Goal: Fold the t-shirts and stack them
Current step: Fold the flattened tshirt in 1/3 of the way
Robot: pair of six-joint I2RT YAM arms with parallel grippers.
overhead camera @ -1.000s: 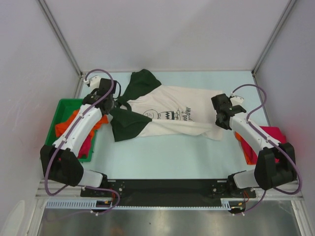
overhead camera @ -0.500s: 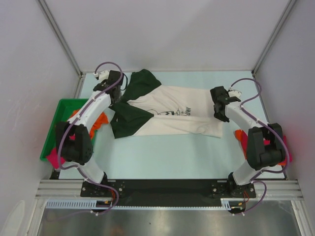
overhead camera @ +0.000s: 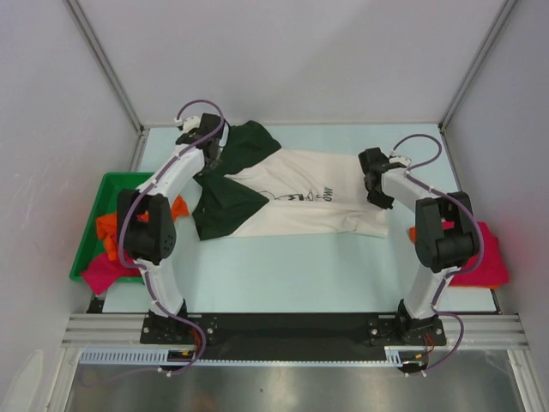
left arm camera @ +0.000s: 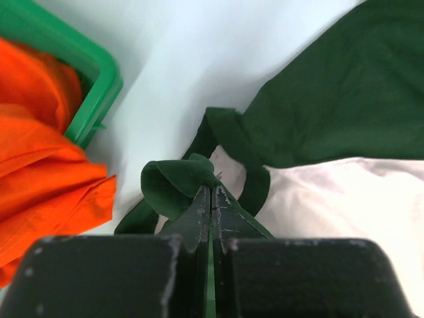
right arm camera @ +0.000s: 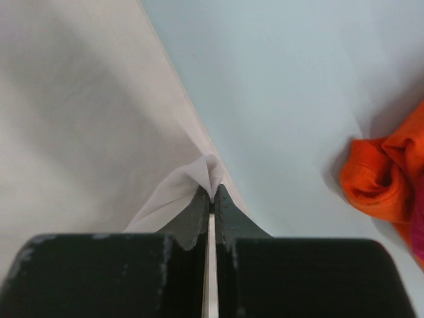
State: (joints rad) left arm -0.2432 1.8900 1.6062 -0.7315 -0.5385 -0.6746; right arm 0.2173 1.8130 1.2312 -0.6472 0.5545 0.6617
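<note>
Overhead view: a cream t-shirt point(overhead camera: 300, 206) with dark green sleeves lies spread sideways across the upper middle of the pale table point(overhead camera: 300, 275). The left tool point(overhead camera: 206, 156) is at its green end in the upper left and the right tool point(overhead camera: 375, 190) at its hem on the right. A green bin point(overhead camera: 88, 245) at the left edge holds an orange shirt point(overhead camera: 107, 225), and a pink shirt point(overhead camera: 480, 266) lies at the right edge. Left wrist view: the tool is clenched on a bunched loop of dark green cloth at centre frame, with the bin corner at upper left. Right wrist view: the tool is clenched on a small peak of cream hem at centre frame, with an orange cloth point(right arm camera: 377, 179) at the right edge. The step looks like folding the shirt's near edge over toward the back edge. It would go best with both pinches held firm and carried evenly toward the back edge, low over the table, so the sleeves do not tuck under. Compared with a second ago, both tools sit higher in the frame, the shirt is narrower, and most of the printed face is now hidden.
</note>
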